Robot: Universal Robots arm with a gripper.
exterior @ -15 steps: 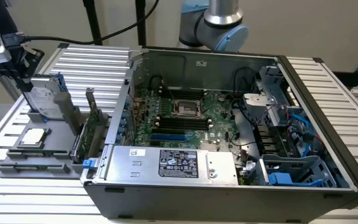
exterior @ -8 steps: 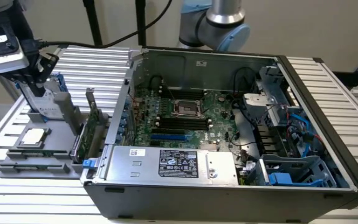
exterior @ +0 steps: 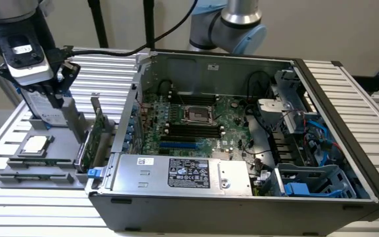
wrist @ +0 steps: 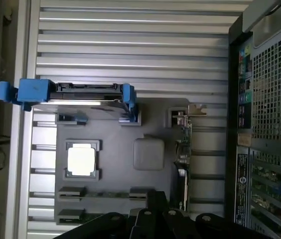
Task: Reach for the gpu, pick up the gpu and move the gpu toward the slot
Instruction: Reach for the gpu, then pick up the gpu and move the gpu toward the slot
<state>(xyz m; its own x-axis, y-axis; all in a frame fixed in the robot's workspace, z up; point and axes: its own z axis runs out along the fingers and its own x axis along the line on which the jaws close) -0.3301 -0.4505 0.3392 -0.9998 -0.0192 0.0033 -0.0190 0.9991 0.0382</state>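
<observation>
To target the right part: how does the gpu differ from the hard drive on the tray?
The gpu is thin and green; the hard drive is thicker and silver. The gpu has a metal end bracket; the hard drive has blue clips. Both stand on edge in the grey tray.

A ribbed aluminium table (exterior: pixel 38 217) of parallel slats, evenly lit, stands before a plain pale wall (exterior: pixel 327 29); two black upright posts (exterior: pixel 99 24) rise behind it.

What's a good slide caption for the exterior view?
Gripper above the tray, gpu upright beside the open case.
</observation>
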